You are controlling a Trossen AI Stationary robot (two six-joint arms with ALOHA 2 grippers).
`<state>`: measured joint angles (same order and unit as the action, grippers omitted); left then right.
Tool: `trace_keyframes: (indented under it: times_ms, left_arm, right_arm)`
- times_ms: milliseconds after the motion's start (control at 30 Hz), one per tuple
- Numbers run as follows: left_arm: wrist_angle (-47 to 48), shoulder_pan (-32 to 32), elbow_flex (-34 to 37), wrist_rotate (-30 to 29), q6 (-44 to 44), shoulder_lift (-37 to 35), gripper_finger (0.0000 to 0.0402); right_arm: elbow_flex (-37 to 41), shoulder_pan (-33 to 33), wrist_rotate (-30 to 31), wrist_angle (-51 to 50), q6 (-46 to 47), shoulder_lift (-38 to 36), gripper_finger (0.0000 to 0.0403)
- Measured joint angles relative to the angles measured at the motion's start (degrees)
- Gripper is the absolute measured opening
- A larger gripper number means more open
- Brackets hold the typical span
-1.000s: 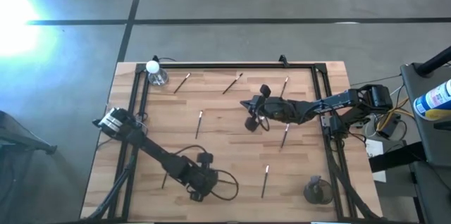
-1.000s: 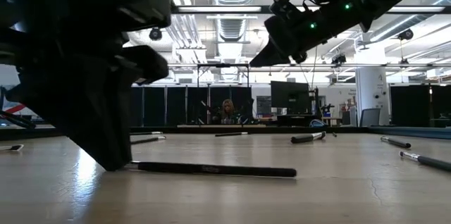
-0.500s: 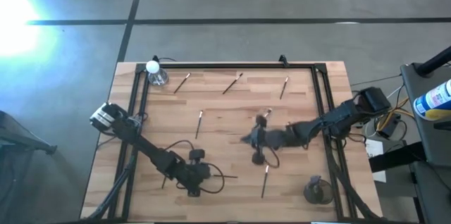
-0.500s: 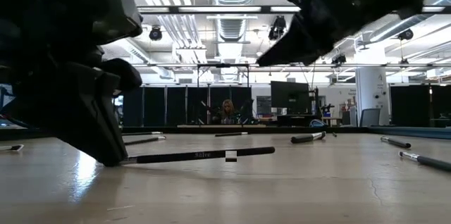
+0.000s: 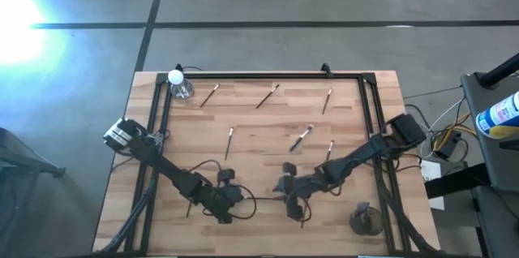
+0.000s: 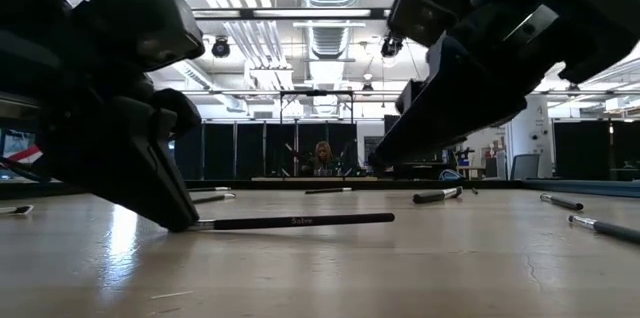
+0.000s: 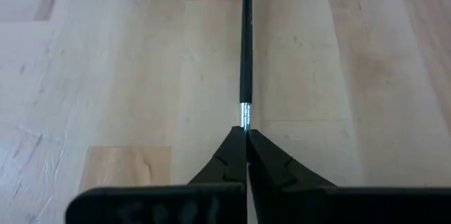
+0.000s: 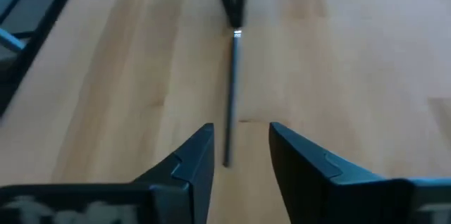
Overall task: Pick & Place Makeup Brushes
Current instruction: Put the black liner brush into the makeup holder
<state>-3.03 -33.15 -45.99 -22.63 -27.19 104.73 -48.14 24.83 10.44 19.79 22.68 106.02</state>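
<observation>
My right gripper (image 8: 241,139) has swung from mid-table down toward the 6 o'clock edge, and its fingers, clenched a second ago, now stand spread. My left gripper (image 7: 246,136) has finished clamping and pinches the black-handled makeup brush (image 7: 246,41) at its silver ferrule. I read this as a hand-over being set up. From above, the brush runs 9 to 3 o'clock, its handle tilted up off the table. The left gripper holds the 9 o'clock end, and the free 3 o'clock end sits between the right gripper's open fingers, ungripped.
</observation>
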Motion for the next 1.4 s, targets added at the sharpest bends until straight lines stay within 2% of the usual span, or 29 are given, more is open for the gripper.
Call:
trace_keyframes:
  times_ms: [167,467,767,933,1067,1133,1267,1400]
  left_arm:
    - [-0.3,0.0,0.3,0.0,-0.3,0.0,0.0]
    - [-0.5,0.0,0.3,0.2,-0.5,0.0,0.0]
    - [-1.0,0.0,0.4,0.2,-0.8,0.0,0.0]
    - [-1.4,0.0,0.3,0.3,-1.8,-0.6,0.0002]
    - [1.2,0.0,0.5,0.4,-3.0,-4.6,0.0026]
    - [4.8,-0.8,1.3,-2.8,-2.9,-7.9,0.0044]
    - [1.3,-3.3,3.5,-13.6,-2.4,-14.7,0.0074]
    - [-13.2,-4.8,11.0,-20.1,3.0,-18.8,0.0088]
  right_arm:
    - [-3.4,0.1,-0.1,-4.7,0.1,2.9,0.0133]
    - [-8.7,0.1,-0.1,-9.4,-0.2,8.0,0.0098]
    - [-10.7,0.0,0.3,-13.2,-0.3,8.8,0.0018]
    - [-10.2,0.0,0.3,-13.2,-0.3,8.7,0.0015]
    - [-9.8,0.0,0.2,-13.6,-0.9,7.6,0.0015]
    - [-9.0,0.0,0.7,-14.6,-1.6,6.4,0.0014]
    - [-5.3,0.1,3.8,-13.9,-1.8,2.9,0.0014]
    - [0.2,0.0,6.9,-4.6,-1.7,-0.9,0.0013]
